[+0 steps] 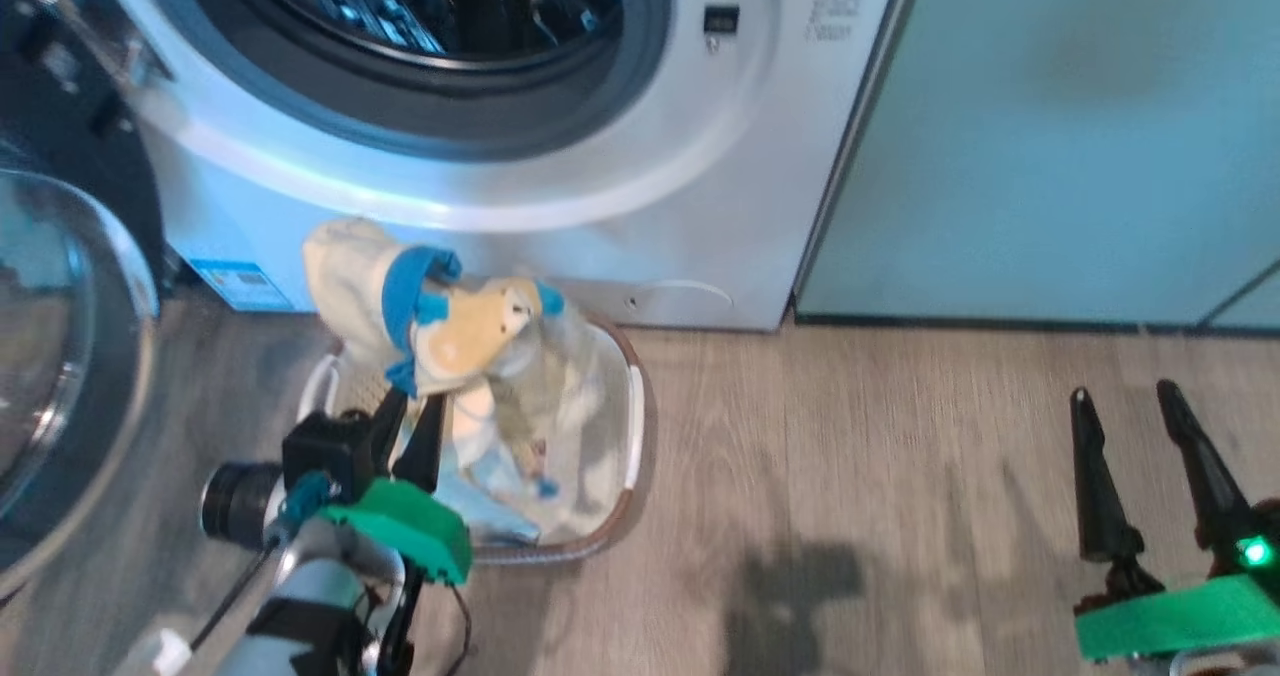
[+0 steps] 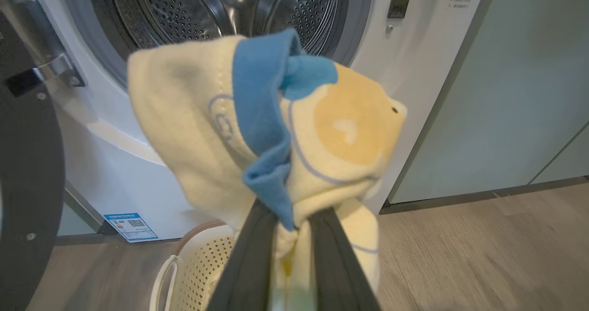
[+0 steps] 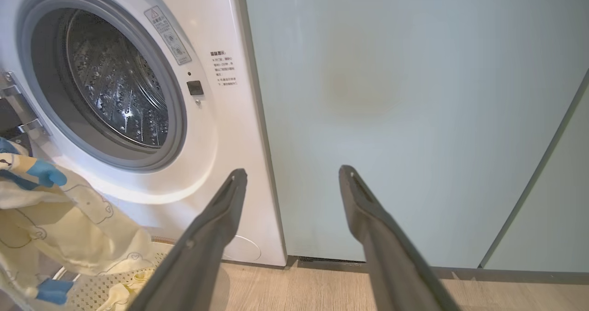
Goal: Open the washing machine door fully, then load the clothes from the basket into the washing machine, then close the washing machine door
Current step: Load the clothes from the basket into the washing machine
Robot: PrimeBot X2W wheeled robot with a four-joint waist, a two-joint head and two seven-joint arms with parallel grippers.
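Left jaws pinch the clothes, lifted over the basket to go in the washing machine. Right jaws are wide open, empty.

the left tool is a pair of long, dark, tapering fingers set in a bright green plastic bracket, with a black camera block and round lens beside it. thin black cables run along a pale silver forearm banded in black. the right tool has matching dark fingers on a green mount, where a small green light glows.
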